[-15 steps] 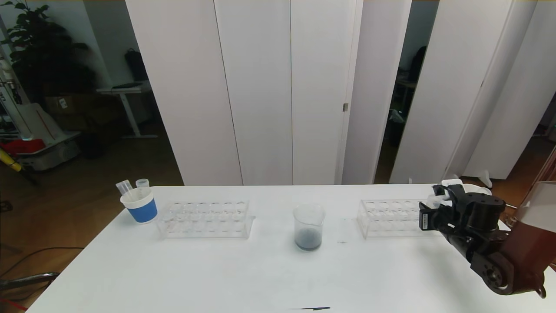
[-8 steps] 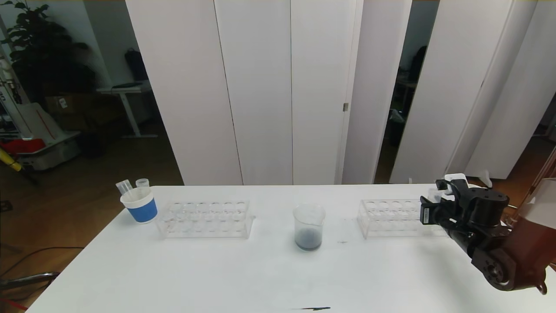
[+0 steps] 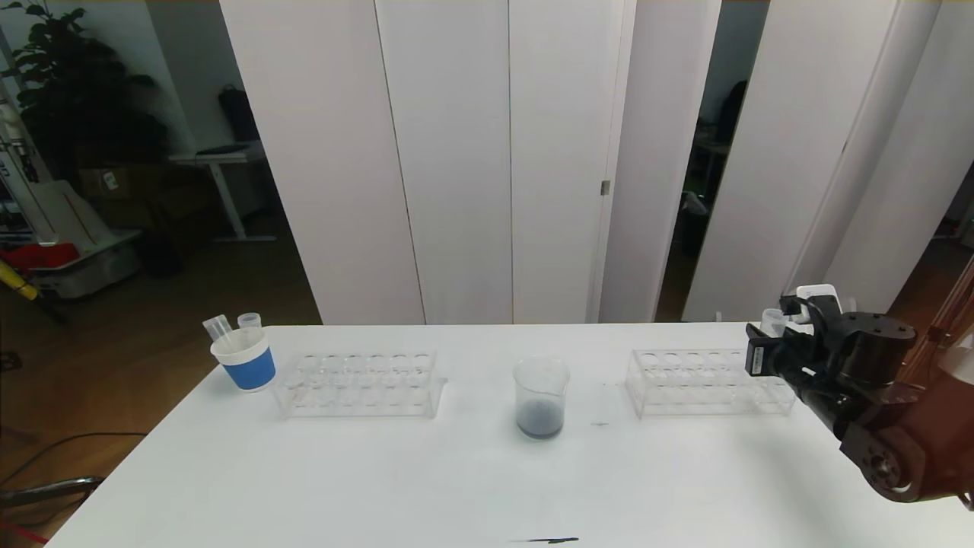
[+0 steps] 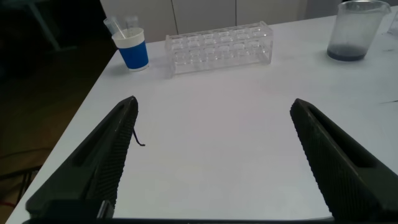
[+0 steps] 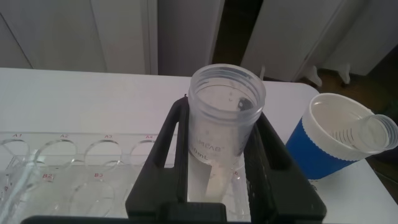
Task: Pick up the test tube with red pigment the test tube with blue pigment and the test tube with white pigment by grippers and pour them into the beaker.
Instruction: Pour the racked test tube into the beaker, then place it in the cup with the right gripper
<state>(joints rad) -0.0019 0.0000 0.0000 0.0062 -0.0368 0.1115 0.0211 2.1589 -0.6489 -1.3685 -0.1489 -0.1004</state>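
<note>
My right gripper (image 3: pixel 784 335) is shut on the test tube with white pigment (image 3: pixel 771 320) and holds it upright above the right end of the right rack (image 3: pixel 708 384). In the right wrist view the tube (image 5: pixel 225 118) sits between the black fingers (image 5: pixel 171 146), with cream liquid low down. The beaker (image 3: pixel 541 397) stands mid-table with dark blue-grey liquid at its bottom; it also shows in the left wrist view (image 4: pixel 356 31). My left gripper (image 4: pixel 214 106) is open and empty, low over the table's near left. No tube with blue or red liquid shows.
An empty clear rack (image 3: pixel 358 384) and a blue paper cup (image 3: pixel 245 361) holding two clear tubes (image 3: pixel 218 327) stand at the left. A second blue cup (image 5: pixel 336 143) with a tube inside stands right of the right rack (image 5: pixel 62 168). A dark mark (image 3: pixel 544 540) lies at the front edge.
My right gripper has risen and moved back to the right with the white-pigment tube, lifting it clear of the right rack. Nothing else has moved.
</note>
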